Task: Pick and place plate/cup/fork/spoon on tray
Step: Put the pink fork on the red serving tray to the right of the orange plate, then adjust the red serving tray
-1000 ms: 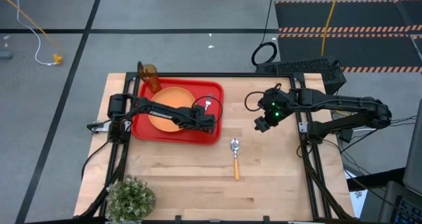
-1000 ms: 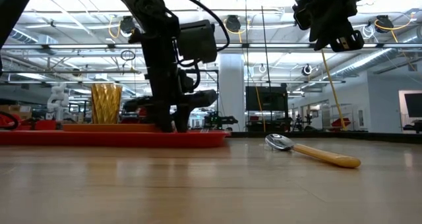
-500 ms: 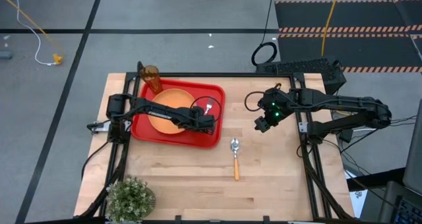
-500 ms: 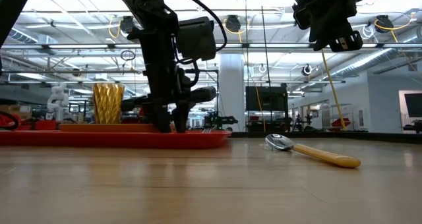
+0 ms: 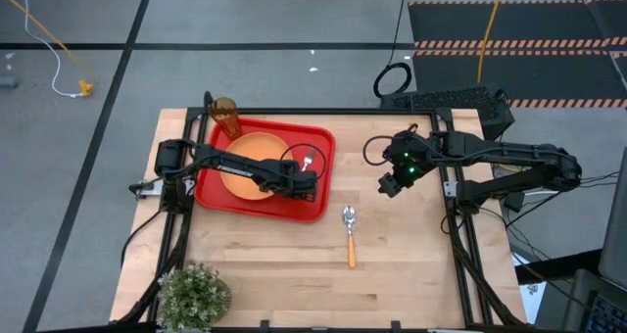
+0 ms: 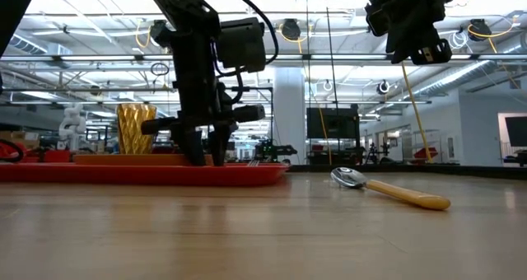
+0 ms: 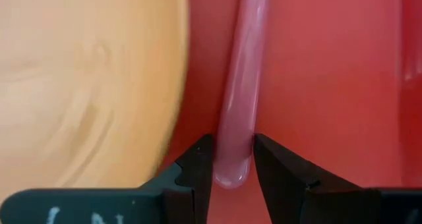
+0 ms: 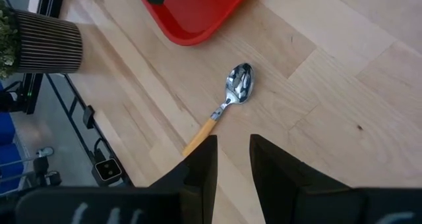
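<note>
The red tray lies at the table's far left. On it sit the orange plate and, at its far left corner, the amber cup. The fork is beside the plate's right rim, silver head toward the far edge. My left gripper stands over the tray, pointing steeply down, shut on the fork. The spoon lies on the bare wood to the right of the tray, bowl toward the far edge. My right gripper hovers high above the table, open, with nothing between its fingers. My left gripper pinches the free end of the fork's pink handle between its two fingers. It comes from above, steeply slanted, with the handle running on away from the fingertips. The handle lies close over the tray's floor; whether it rests there, I cannot tell.
A potted green plant stands at the table's near left corner. Bare wood stretches along the near edge and to the right of the tray. Black frame rails run along both sides of the table.
My left gripper has rolled about its own pointing line over the tray, staying shut on the fork's handle. The fork's head has stayed at about the same spot beside the plate.
</note>
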Controlling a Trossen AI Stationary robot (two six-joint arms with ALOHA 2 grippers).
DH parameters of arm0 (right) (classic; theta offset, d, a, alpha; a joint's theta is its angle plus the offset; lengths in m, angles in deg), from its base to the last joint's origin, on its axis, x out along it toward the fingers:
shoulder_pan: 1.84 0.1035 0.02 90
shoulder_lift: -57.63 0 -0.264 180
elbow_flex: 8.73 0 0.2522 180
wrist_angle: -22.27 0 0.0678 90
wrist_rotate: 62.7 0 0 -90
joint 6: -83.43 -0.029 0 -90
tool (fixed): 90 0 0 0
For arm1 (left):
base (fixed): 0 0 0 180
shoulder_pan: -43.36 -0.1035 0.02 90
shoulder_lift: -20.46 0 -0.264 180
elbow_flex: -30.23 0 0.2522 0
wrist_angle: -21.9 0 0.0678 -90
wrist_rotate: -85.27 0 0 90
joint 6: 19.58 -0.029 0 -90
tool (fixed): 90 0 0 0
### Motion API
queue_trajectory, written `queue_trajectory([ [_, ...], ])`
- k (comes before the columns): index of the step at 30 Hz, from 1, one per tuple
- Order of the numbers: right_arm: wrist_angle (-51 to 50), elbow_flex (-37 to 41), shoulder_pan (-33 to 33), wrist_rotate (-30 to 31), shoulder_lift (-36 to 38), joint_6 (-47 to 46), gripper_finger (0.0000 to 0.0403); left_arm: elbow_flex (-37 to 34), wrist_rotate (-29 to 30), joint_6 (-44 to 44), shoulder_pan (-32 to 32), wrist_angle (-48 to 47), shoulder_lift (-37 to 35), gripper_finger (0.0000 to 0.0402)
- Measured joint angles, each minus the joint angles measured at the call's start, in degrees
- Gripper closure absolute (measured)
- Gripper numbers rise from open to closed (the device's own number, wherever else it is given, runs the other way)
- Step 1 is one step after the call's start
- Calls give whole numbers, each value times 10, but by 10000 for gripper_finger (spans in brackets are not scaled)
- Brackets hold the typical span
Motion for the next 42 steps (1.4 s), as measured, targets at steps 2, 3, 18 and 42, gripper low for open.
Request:
queue_trajectory([
  [2, 0, 0, 0, 1, 0, 0, 321, 0, -11, 0, 0, 1, 0, 289],
  [3, 0, 0, 0, 1, 0, 1, 321, 0, -13, 0, 0, 1, 0, 289],
  [18, 0, 0, 0, 15, 0, 13, 321, 1, -51, 22, 0, -20, -8, 289],
  [42, 0, 0, -34, 14, 0, 24, 321, 1, -78, 0, 4, -23, -38, 395],
])
